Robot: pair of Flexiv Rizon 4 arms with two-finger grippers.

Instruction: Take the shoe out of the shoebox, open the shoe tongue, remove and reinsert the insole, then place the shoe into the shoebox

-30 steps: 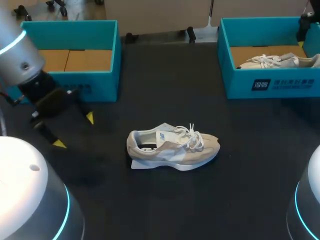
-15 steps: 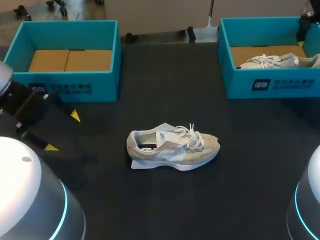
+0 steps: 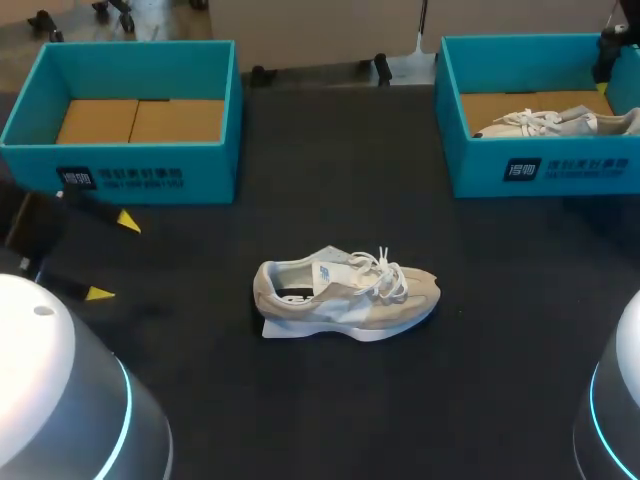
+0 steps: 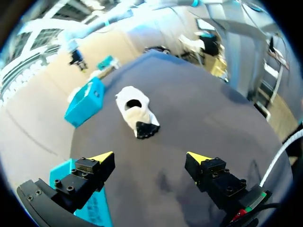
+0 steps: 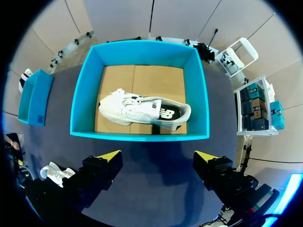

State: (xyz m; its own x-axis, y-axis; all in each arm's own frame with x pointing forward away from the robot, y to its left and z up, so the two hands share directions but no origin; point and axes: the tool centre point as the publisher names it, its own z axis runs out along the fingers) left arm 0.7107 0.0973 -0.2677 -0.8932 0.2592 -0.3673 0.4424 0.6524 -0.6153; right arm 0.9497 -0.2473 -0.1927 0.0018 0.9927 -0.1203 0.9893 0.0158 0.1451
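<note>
A beige shoe [image 3: 345,292] with white laces lies alone on the dark table's middle, toe to the right. In the left wrist view the same shoe [image 4: 137,111] lies well ahead of my left gripper [image 4: 150,157], whose fingers stand open with nothing between them. That left gripper [image 3: 112,258] is at the table's left edge, below the empty teal shoebox [image 3: 125,185]. My right gripper [image 5: 158,155] hangs open above the near wall of the right teal shoebox [image 5: 139,135], which holds a second white shoe [image 5: 144,109].
The right shoebox [image 3: 540,170] with its shoe [image 3: 555,122] stands at the back right, the empty box at the back left. Bare dark table surrounds the middle shoe [image 5: 56,172]. My arm bases fill the view's near corners.
My left arm has drawn back to the left, away from the shoe, toward the table's left edge, its gripper staying open. The shoe and both boxes have not moved.
</note>
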